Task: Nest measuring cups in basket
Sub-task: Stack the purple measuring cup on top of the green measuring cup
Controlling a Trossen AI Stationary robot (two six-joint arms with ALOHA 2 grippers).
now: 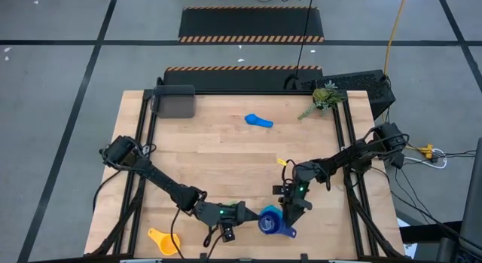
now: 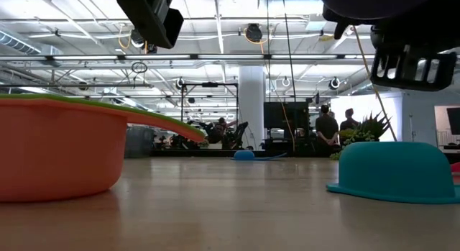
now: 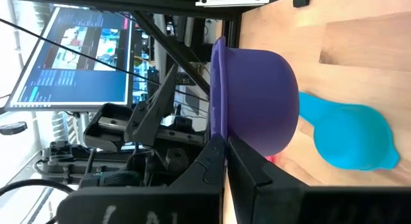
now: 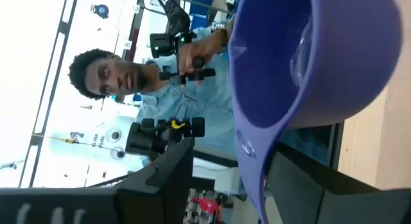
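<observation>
From above, the left gripper [image 1: 247,212] and the right gripper [image 1: 290,210] meet at the near edge of the table with the dark blue measuring cup [image 1: 269,221] between them; a light blue cup [image 1: 287,232] lies just beyond it, under the right gripper. An orange cup [image 1: 164,241] with a yellowish funnel-like look sits well off to the left arm's outer side, another light blue cup [image 1: 258,120] lies far out ahead of both tools, and the dark grey basket [image 1: 174,102] stands at the far corner with nothing visibly in it. At table height, the orange cup [image 2: 61,154] with a green rim over it looms close, an upturned teal cup [image 2: 394,172] rests beside it, and the far blue cup [image 2: 244,155] is small in the distance. The left wrist view shows its fingers [image 3: 212,169] pinched tight on the dark blue cup's [image 3: 257,102] flat rim or handle, the light blue cup [image 3: 350,135] lying just past it. The right wrist view shows its fingers [image 4: 164,172] spread apart either side of the same cup's [image 4: 308,57] handle, not gripping; a person sits beyond. Judging by this, the nesting is barely begun: the basket remains unfilled and the cups scattered.
</observation>
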